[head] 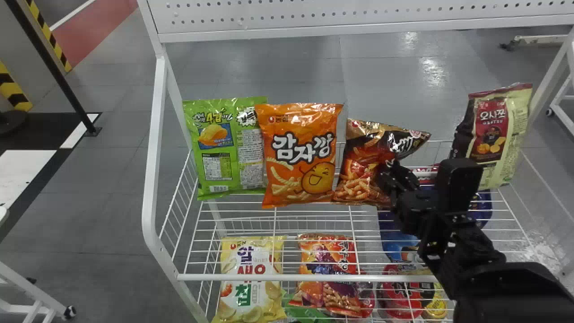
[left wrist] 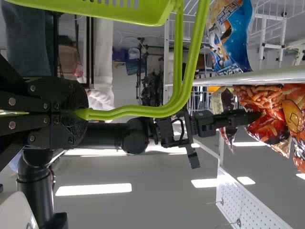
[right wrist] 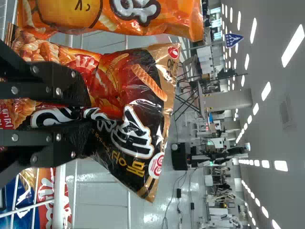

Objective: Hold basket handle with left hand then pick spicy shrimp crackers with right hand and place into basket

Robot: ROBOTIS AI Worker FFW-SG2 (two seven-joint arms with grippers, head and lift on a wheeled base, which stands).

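Note:
In the head view my right gripper is at the right side of the spicy shrimp crackers, a black and red bag tilted on the upper rack. The right wrist view has the gripper shut on the front of the bag, its film creased between the fingers. My left gripper is shut on the green handle of the basket in the left wrist view. Farther off there, the right arm reaches the crackers.
An orange bag stands directly left of the crackers, with a green bag beyond it. A black and cream bag stands at the right. The white rack's front rail runs above more snack bags on the lower level.

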